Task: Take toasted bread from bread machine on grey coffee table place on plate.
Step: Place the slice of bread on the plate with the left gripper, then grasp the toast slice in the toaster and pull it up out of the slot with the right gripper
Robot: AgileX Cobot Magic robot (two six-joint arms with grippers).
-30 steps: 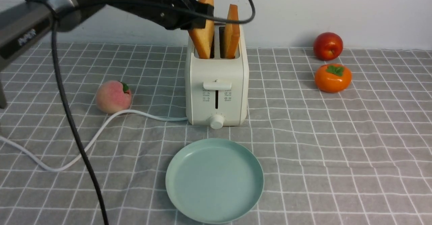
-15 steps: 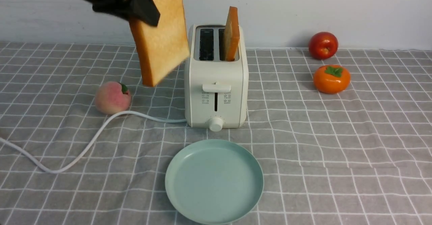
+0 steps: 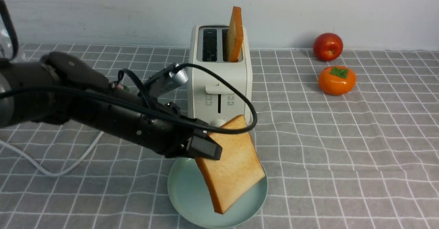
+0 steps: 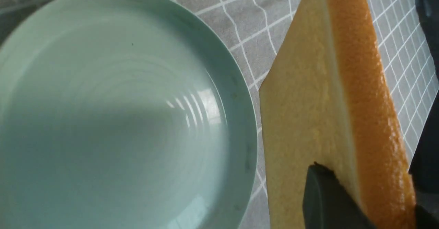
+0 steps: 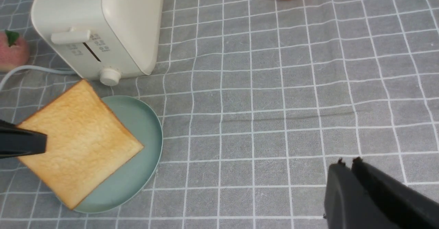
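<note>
On the grey coffee table, the bread machine is standing just behind the plate, one slice of toasted bread sitting upright in its slot. A second slice is hanging tilted over the plate, the left gripper pinching its crust corner. Light, stiff and crumbly, it likely wants gentle edge grips. The right gripper is idling closed, well apart from the plate.

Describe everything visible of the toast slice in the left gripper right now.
The held slice is a thick square of toast, golden-tan on its face with a darker orange-brown crust. The left gripper is shut on one edge, holding it tilted, a corner pointing down over the plate. Whether that corner touches the plate cannot be told. Nothing else touches it.
</note>
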